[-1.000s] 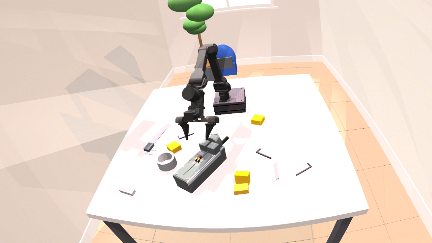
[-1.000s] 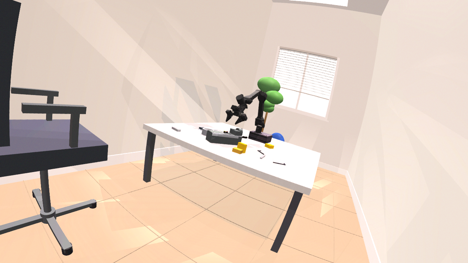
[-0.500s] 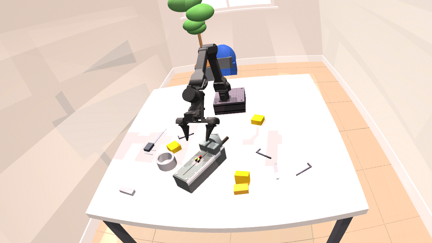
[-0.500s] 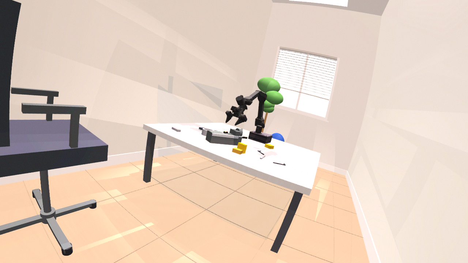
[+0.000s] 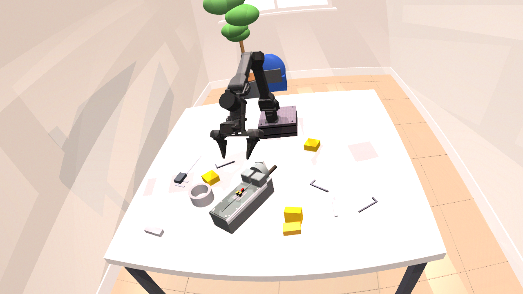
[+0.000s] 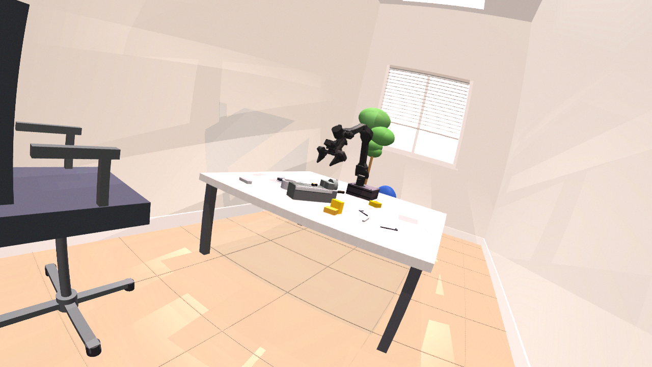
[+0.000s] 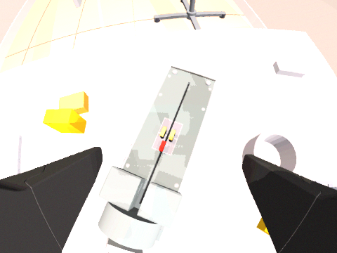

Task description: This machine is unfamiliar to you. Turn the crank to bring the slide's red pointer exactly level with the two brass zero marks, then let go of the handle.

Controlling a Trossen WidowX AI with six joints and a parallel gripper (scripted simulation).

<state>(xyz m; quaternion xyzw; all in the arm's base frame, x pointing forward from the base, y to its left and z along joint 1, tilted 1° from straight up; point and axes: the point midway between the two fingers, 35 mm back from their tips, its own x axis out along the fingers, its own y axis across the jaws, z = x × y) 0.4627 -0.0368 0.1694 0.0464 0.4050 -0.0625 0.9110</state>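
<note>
The grey machine [image 5: 252,204] [image 6: 309,193] [image 7: 186,105] stands on the table with its slot running lengthwise. The red pointer [image 5: 242,189] [image 7: 162,146] sits in the slot beside the two brass zero marks [image 5: 239,192] [image 7: 168,133], offset from them toward the crank end. The dark brown crank handle [image 5: 272,170] [image 6: 340,192] sticks out beyond the round grey housing; in the wrist view it is out of sight. My gripper [image 5: 235,158] [image 6: 324,163] [image 7: 174,158] is open and empty, above the table behind the machine's crank end, touching nothing.
A grey ring [image 5: 201,195] [image 7: 288,151] and a yellow block [image 5: 210,177] are beside the machine. Two yellow blocks [image 5: 292,221] [image 7: 67,119] are on its other side. Another yellow block [image 5: 311,145] is near the arm's base. Several hex keys and a grey bar [image 5: 153,231] lie about.
</note>
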